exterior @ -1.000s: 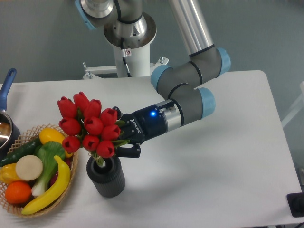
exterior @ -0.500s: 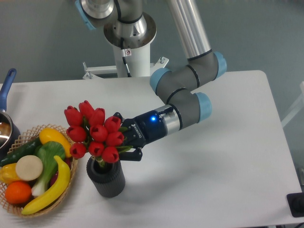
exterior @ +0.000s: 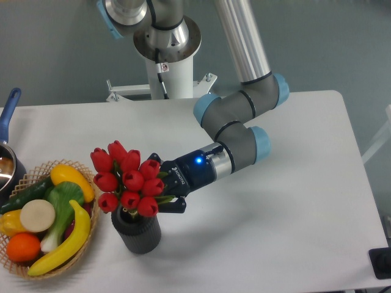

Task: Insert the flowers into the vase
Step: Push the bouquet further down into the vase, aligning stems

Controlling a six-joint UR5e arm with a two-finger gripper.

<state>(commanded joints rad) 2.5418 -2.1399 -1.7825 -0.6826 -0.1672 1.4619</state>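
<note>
White table [exterior: 287, 232] bare right of vase [exterior: 137, 231]; wicker basket [exterior: 93, 227] crowds its left. Gripper [exterior: 164, 189] clamps tulip bunch [exterior: 127, 179], stems hidden in vase mouth.

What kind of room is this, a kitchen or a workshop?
Probably a robot lab staged like a home: an arm on a pedestal, a plain white table, and props such as a fruit basket and tulips.
</note>
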